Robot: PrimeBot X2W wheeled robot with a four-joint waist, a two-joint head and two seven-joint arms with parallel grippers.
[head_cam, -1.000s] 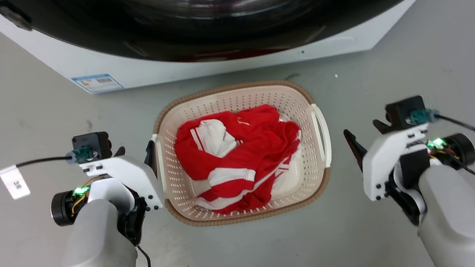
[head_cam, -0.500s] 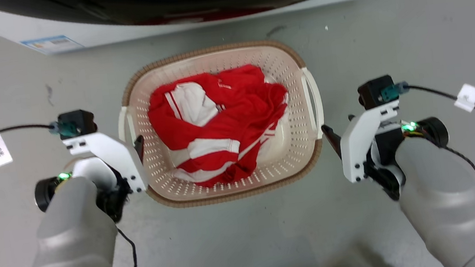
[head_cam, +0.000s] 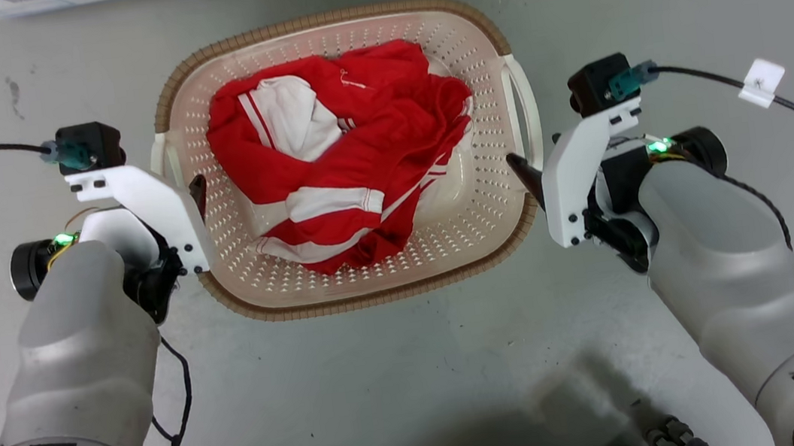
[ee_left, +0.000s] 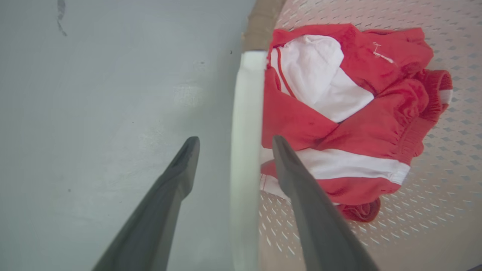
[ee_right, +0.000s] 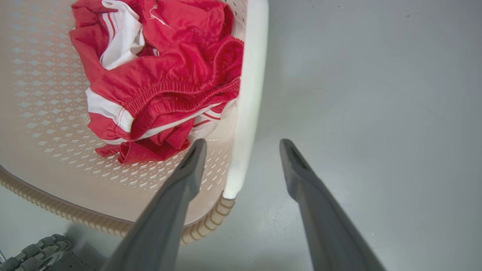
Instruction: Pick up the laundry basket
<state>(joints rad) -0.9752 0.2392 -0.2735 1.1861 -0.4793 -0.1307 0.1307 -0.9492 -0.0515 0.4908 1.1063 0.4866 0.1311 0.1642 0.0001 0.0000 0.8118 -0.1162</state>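
At laundry basket (head_cam: 376, 297) | left claw (ee_left: 234, 138) spread astride left handle (ee_left: 246, 105) | right claw (ee_right: 243, 141) spread astride right handle (ee_right: 251, 75) | handles run off-frame

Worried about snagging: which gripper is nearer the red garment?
Left. The left gripper straddles its handle, right beside the garment; the right gripper straddles the other handle at its end, with bare basket between.

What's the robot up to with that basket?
A two-armed robot is set to pick up the basket, which sits on the floor with red and white clothes inside. The left gripper has its jaws open astride the left handle. The right gripper has its jaws open astride the right handle. Neither has closed, and the basket is not yet lifted.
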